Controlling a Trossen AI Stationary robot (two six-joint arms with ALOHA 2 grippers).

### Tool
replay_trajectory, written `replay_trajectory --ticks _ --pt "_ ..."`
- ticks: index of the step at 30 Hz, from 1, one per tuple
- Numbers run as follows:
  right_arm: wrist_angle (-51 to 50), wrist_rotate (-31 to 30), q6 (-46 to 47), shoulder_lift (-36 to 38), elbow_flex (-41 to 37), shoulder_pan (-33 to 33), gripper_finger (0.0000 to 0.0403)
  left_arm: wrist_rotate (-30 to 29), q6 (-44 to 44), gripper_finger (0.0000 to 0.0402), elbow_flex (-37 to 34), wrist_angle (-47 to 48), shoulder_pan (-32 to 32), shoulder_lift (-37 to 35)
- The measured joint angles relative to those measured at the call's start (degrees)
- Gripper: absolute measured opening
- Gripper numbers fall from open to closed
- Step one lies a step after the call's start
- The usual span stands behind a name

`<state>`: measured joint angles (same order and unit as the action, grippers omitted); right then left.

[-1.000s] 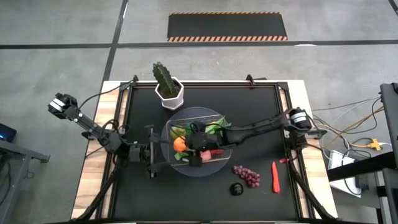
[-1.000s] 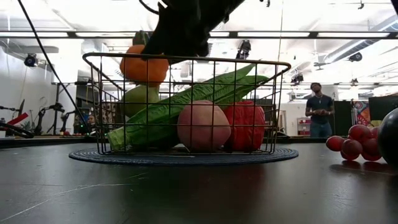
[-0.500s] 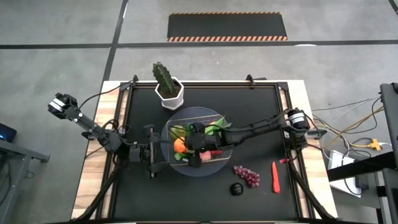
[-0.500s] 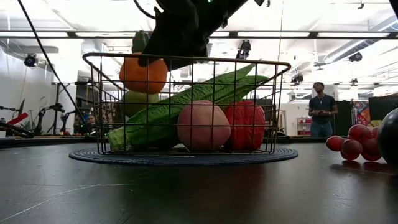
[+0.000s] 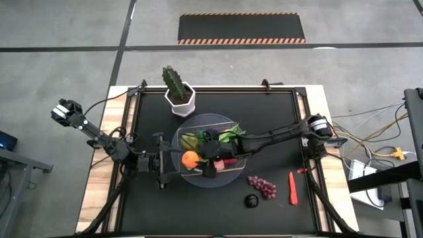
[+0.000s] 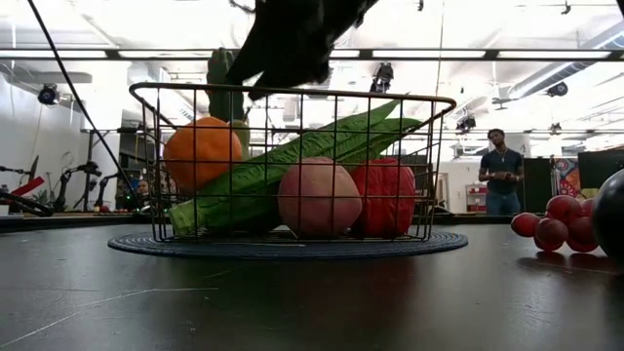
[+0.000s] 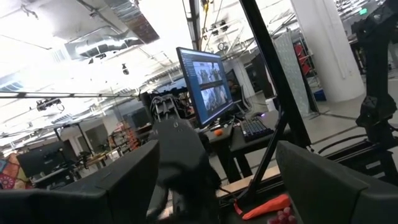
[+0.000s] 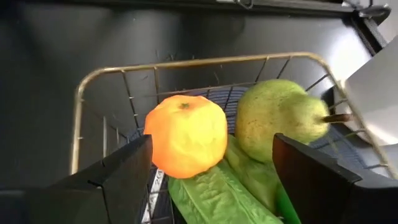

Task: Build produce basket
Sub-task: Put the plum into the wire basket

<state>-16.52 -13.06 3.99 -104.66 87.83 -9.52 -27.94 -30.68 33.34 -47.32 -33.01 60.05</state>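
- Basket [image 5: 232, 126]: a shallow wire basket on a round mat at the middle of the desk [image 5: 277, 125]. It holds an orange [image 8: 185, 135], a pear [image 8: 280, 118], a long leafy green vegetable, a peach-coloured fruit [image 6: 319, 198] and a red pepper [image 6: 388, 195].
- Right tool [image 5: 205, 162]: over the basket above the orange, fingers apart and holding nothing; the orange lies free against the basket's left wall.
- Left tool [image 5: 160, 163]: at the basket's left edge, fingers apart and empty.
- Outside the basket, on the near right of the desk: grapes [image 5: 262, 186], a red chili [image 5: 292, 188] and a dark round fruit [image 5: 251, 200], possibly a plum.
- Handling, as a judgement: the toy produce looks light, stiff and smooth. Round pieces may roll or slip, so grip across the widest part. The grapes are lumpy; take the cluster at its middle. The thin chili is best pinched across its middle.
- A cactus pot [image 5: 180, 100] stands far of the basket and is not produce.
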Motion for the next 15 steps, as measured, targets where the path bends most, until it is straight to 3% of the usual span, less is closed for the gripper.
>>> replay_trajectory --ticks 15 --pt "-16.7 0.1 0.2 9.8 -0.2 -9.7 0.0276 0.0 0.1 0.0302 0.0 0.3 0.0 0.3"
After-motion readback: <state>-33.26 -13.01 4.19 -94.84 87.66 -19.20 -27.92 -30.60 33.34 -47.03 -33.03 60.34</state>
